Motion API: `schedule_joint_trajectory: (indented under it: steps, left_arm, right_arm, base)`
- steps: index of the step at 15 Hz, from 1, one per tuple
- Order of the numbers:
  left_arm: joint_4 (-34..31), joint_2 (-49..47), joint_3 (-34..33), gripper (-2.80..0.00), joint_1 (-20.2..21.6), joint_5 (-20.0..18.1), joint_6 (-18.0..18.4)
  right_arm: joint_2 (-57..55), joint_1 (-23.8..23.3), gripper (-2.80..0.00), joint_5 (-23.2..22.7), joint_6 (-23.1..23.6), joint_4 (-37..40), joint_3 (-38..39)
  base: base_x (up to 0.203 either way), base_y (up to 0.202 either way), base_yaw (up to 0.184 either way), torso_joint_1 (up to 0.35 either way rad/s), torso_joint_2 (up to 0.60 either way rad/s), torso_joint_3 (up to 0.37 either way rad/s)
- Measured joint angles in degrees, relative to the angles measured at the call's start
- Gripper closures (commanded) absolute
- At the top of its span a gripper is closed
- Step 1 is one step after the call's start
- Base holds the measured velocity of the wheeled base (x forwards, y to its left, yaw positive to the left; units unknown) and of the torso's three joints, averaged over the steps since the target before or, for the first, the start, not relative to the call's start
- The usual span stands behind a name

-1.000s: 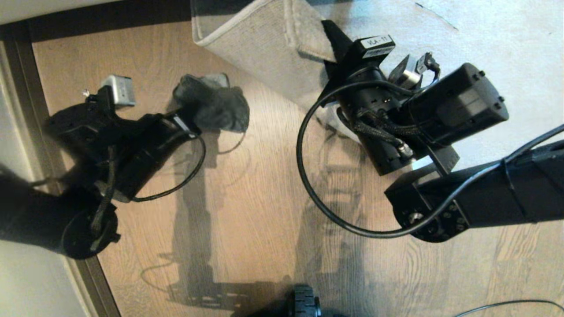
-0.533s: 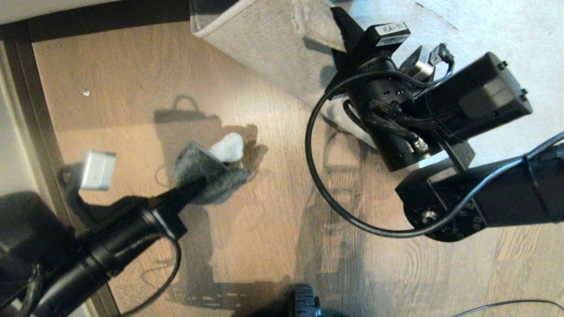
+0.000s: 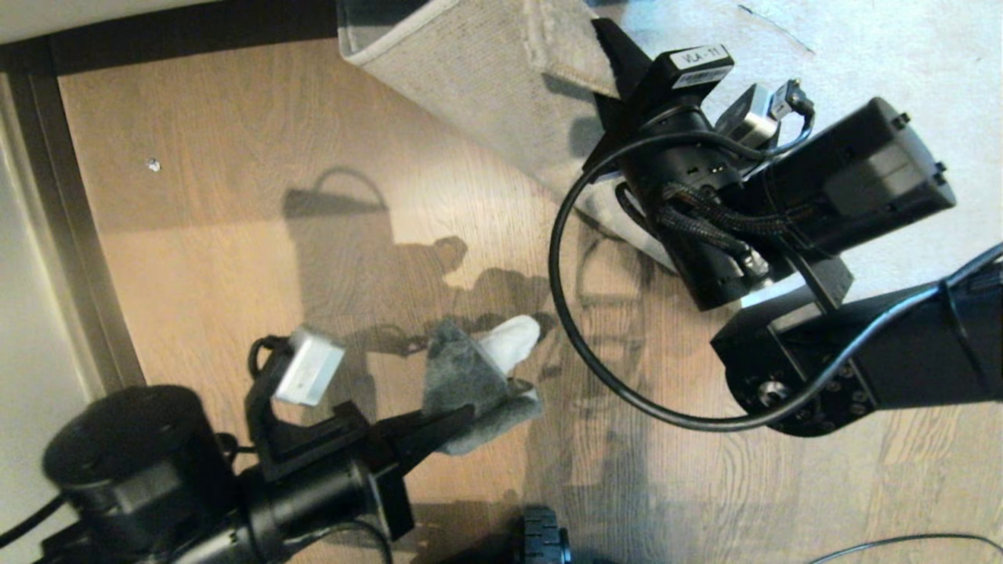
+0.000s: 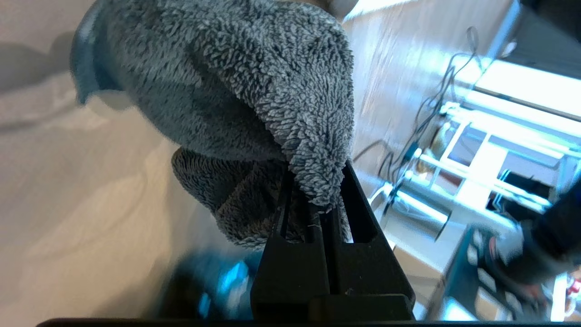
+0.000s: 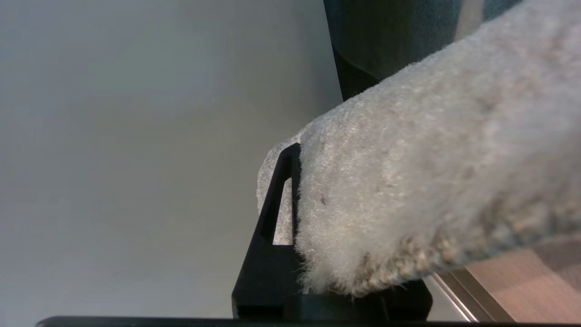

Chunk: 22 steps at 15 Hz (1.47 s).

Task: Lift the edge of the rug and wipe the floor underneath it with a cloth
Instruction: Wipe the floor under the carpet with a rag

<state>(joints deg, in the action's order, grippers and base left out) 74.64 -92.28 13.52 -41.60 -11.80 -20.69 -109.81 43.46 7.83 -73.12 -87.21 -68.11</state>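
1. The right gripper (image 3: 607,59), in the upper centre-right of the head view, is clamped on the rug edge (image 3: 548,47), which it holds lifted and folded back, so the rug's paler woven underside faces the camera.
2. In the right wrist view the fuzzy pale rug edge (image 5: 431,190) sits pinched between the black fingers (image 5: 277,213), only one of which shows clearly, the other being hidden behind the pile.
3. The rest of the rug (image 3: 862,70) lies flat in the upper right of the head view.
4. The left gripper (image 3: 458,415), in the lower centre-left of the head view, is closed on the cloth (image 3: 478,384).
5. The cloth is a small grey rag, bunched, with a lighter fuzzy fold sticking out toward the upper right; it is held up well clear of the planks.
6. In the left wrist view the cloth (image 4: 236,91) is fluffy grey and droops over the two black fingers (image 4: 354,200), which are pressed together on a fold of it.
7. The floor is brown wood-grain planking, bare in the centre and left of the head view, with arm shadows across it.
8. A small pale speck (image 3: 153,164) lies on the planks at upper left, near a dark baseboard strip (image 3: 70,235).
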Motion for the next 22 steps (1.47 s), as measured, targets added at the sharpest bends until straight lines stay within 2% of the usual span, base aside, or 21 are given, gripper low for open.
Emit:
schedule_joint_trajectory:
  steps: [2,6,8,11,15,17,19,22]
  left_arm:
    - [0.09,-6.45,8.44,0.0,-0.85,1.39,0.0]
    - [0.18,-17.47,24.04,0.0,-0.64,7.15,-0.3]
    - [0.49,-20.36,28.29,0.0,2.49,8.01,-0.48]
    - [2.9,-21.39,31.16,0.0,10.26,8.17,-0.54]
    - [5.17,-16.79,30.86,0.0,23.41,7.95,-0.56]
    - [5.21,-12.24,28.18,0.0,28.24,7.7,-0.54]
    - [5.18,-6.72,22.44,0.0,30.85,7.44,-0.56]
    - [5.07,1.4,9.55,0.0,30.51,7.31,-0.39]
  right_arm:
    - [0.09,-0.4,0.0,0.0,0.07,-0.02,0.04]
    - [0.11,-0.74,0.0,0.05,0.34,-0.02,0.04]
    - [0.09,-0.77,0.0,0.05,0.33,-0.02,0.06]
    - [0.06,-0.79,0.0,0.05,0.33,0.0,-0.07]
    - [0.09,-0.79,0.0,0.03,0.33,0.0,-0.05]
    - [0.09,-0.79,0.0,0.02,0.33,0.0,0.04]
    - [0.09,-0.77,0.0,-0.04,0.33,0.0,-0.02]
    - [0.11,-0.71,0.0,-0.04,0.3,0.02,-0.09]
  base:
    - [0.0,0.0,0.0,0.0,0.0,0.0]
    - [0.0,0.0,0.0,0.0,0.0,0.0]
    - [0.0,0.0,0.0,0.0,0.0,0.0]
    - [0.0,0.0,0.0,0.0,0.0,0.0]
    - [0.0,0.0,0.0,0.0,0.0,0.0]
    - [0.0,0.0,0.0,0.0,0.0,0.0]
    - [0.0,0.0,0.0,0.0,0.0,0.0]
    - [0.0,0.0,0.0,0.0,0.0,0.0]
